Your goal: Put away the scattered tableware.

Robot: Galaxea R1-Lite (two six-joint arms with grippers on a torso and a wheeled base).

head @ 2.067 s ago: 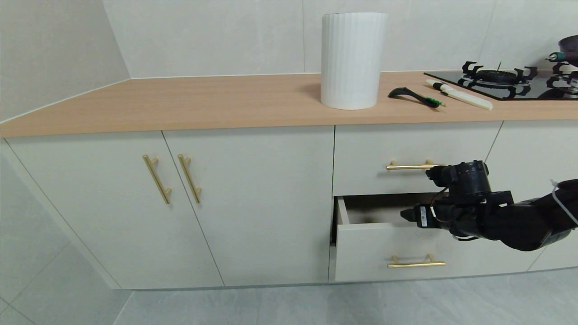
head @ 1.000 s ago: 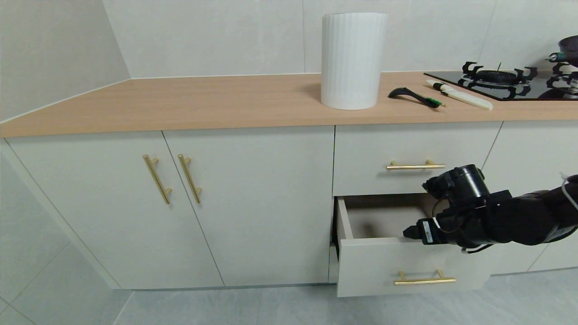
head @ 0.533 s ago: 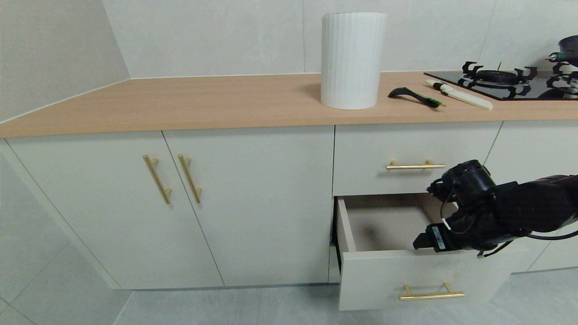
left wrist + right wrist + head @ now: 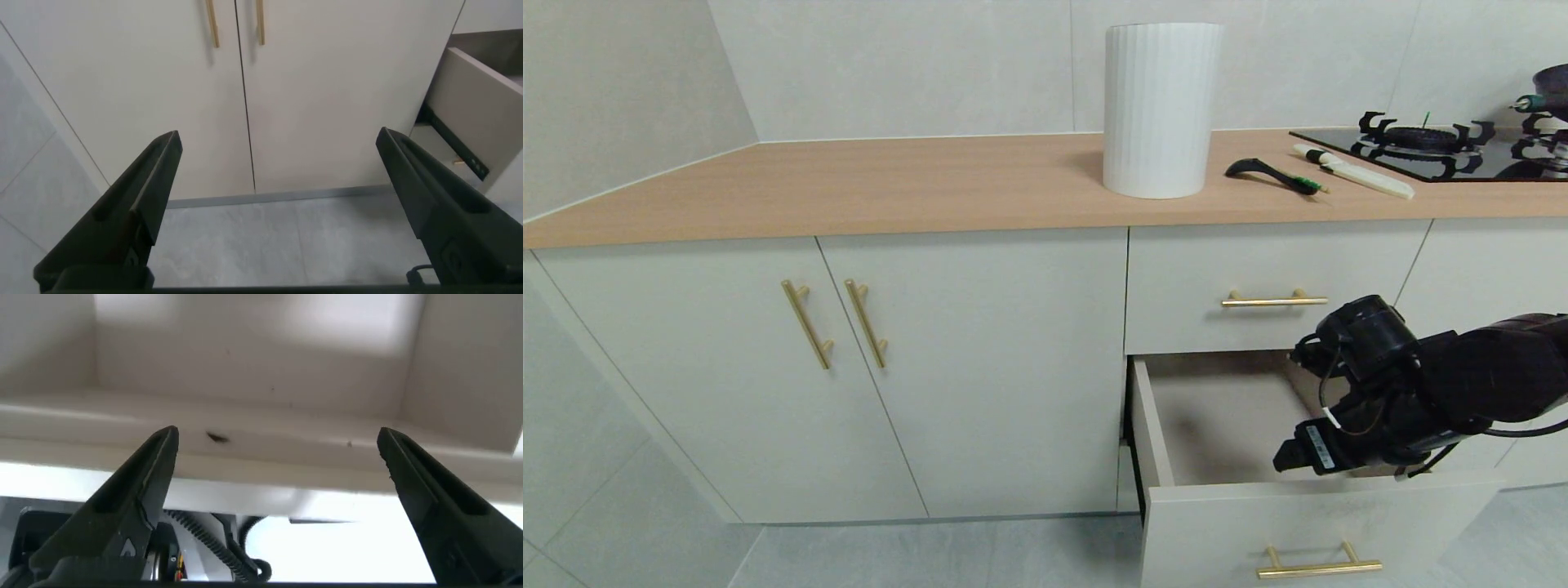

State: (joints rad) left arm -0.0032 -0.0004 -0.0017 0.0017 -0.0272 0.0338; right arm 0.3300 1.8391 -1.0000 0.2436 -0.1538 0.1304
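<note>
Black ladle [image 4: 1270,175] and white utensil [image 4: 1352,170] lie far right on the counter [image 4: 890,184]. My right tool [image 4: 274,437], spread, sits over the open lower drawer [image 4: 1307,510] front edge; my left tool [image 4: 278,143] is spread too.

1. Worktop [image 4: 890,184]: light wood-brown, faint grain.
2. Canister [image 4: 1160,106]: white, vertically ribbed.
3. Spoon [image 4: 1267,173], right of the canister: black, green handle end.
4. Spatula [image 4: 1356,171], farther right of the canister: cream.
5. Hob [image 4: 1429,159]: glossy black.
6. Cabinet fronts [image 4: 980,367] and drawer [image 4: 1225,416]: pale grey-beige; handles [image 4: 1274,301] brass-gold.
7. Right gripper [image 4: 1282,461]: black.
</note>
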